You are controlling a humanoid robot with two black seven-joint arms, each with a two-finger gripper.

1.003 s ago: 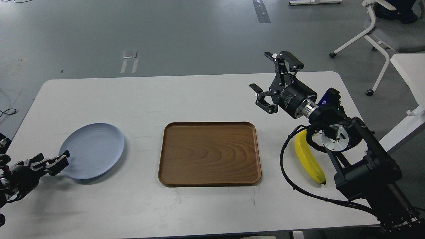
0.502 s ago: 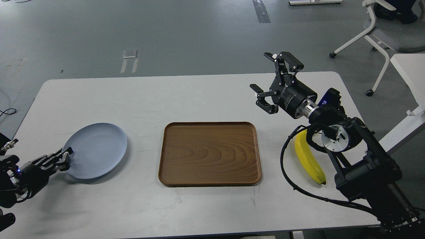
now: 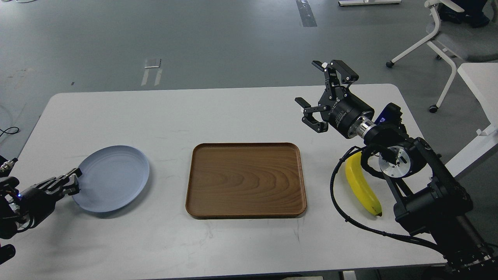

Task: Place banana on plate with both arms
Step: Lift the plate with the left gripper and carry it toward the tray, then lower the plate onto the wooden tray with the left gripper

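Observation:
The yellow banana (image 3: pixel 361 186) lies on the white table at the right, partly hidden behind my right arm and its cable. My right gripper (image 3: pixel 308 83) is open and empty, raised above the table beyond the banana, pointing left. The pale blue-grey plate (image 3: pixel 113 179) is at the left with its left side slightly raised. My left gripper (image 3: pixel 71 182) is shut on the plate's left rim.
A brown wooden tray (image 3: pixel 245 145) lies in the middle of the table (image 3: pixel 194 112) between plate and banana. A black cable (image 3: pixel 334 194) loops beside the banana. A white chair (image 3: pixel 447 39) and another table edge stand off to the right.
My left gripper has shifted the plate a little to the right and the plate's tilt has changed. My right gripper has moved slightly to the right. The banana has not moved.

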